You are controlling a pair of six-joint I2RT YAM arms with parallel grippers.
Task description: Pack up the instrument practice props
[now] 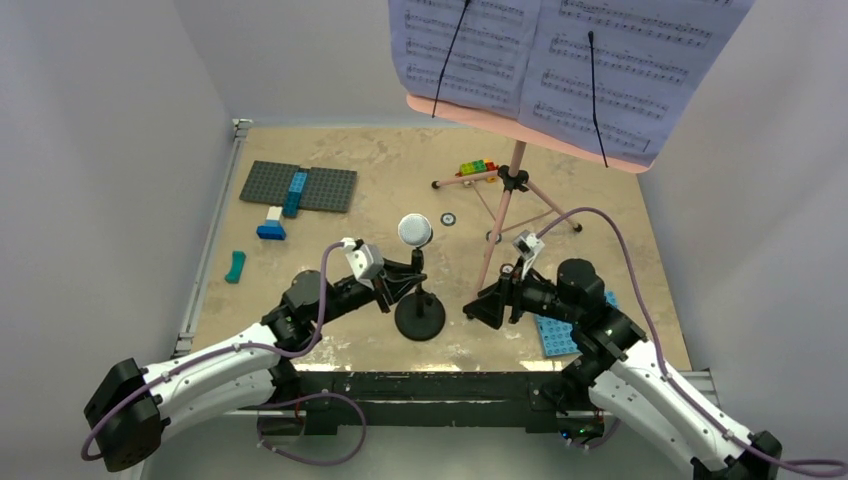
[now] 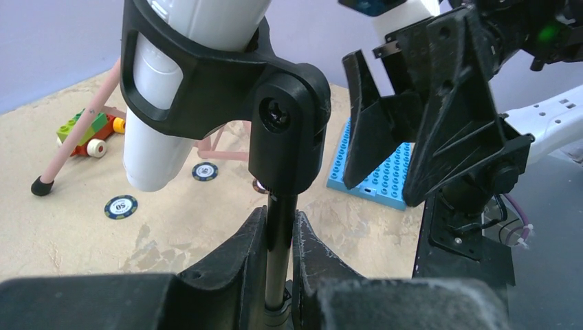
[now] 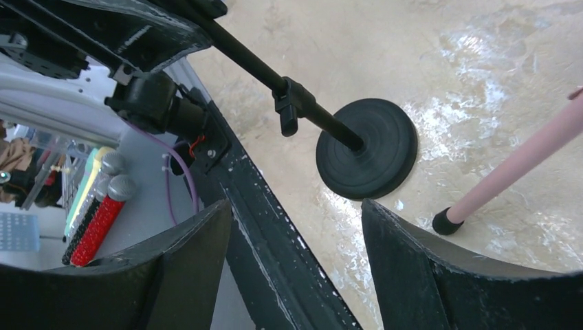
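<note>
A: Where is the mic stand (image 1: 420, 318)?
B: It stands upright near the front edge of the surface (image 1: 380, 170), with its round base flat. The left claw (image 2: 280, 240) is clamped on the thin black pole just below the clip, one finger on either side.
A: And the microphone (image 1: 415, 230)?
B: It sits tilted in the clip at the top of the mic stand, directly above the left claw.
A: What about the right claw (image 3: 295, 227)?
B: It is just right of the mic stand's base and points toward it without touching. Its jaws stand apart with nothing between them. In the wrist view the base shows beyond the gap.
A: And the music stand (image 1: 513, 180)?
B: It is behind and to the right of the mic stand, on its pink tripod legs. One foot rests near the round base but apart from it. The lavender pages (image 1: 480, 50) lie on its desk under two thin black retainers, high above the mic stand.
</note>
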